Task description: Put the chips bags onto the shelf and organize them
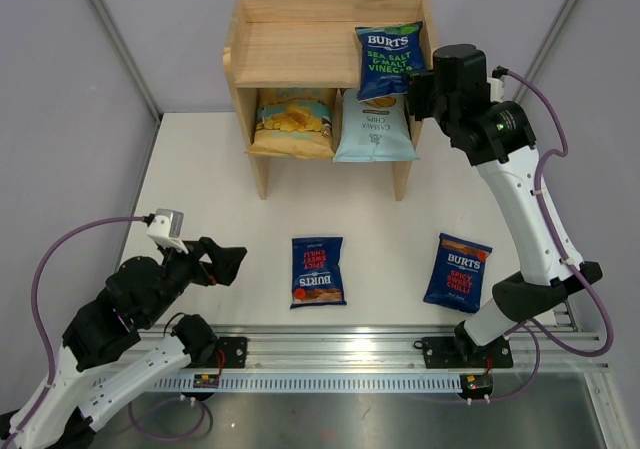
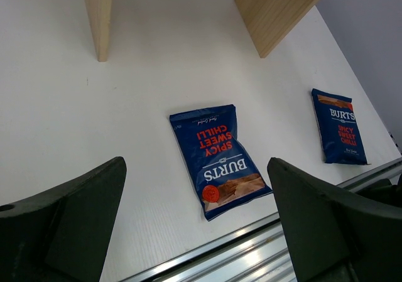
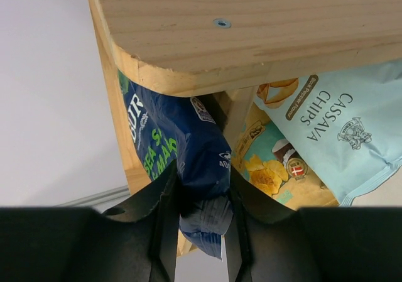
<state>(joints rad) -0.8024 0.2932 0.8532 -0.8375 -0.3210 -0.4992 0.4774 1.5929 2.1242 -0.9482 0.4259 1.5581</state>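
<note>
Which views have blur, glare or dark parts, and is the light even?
Top view: even soft light, all sharp, the shelf shades its lower tier. Left wrist view: end effector fingers dark and soft-edged, the metal rail glares. Right wrist view: black fingers lack detail, the gripped blue bag is readable.

Far right, up on the light wooden shelf [image 1: 290,49], a dark blue crinkled foil bag [image 1: 388,59] shows "BURTS SEA SALT & MALT VINEGAR". Under it, a pale blue brown-topped bag [image 1: 375,127]: "CASSAVA CHIPS". Nearer, a left flat dark blue bag [image 1: 318,270] and a right flat dark blue bag [image 1: 458,271] both read "BURTS SPICY SWEET CHILLI".
</note>
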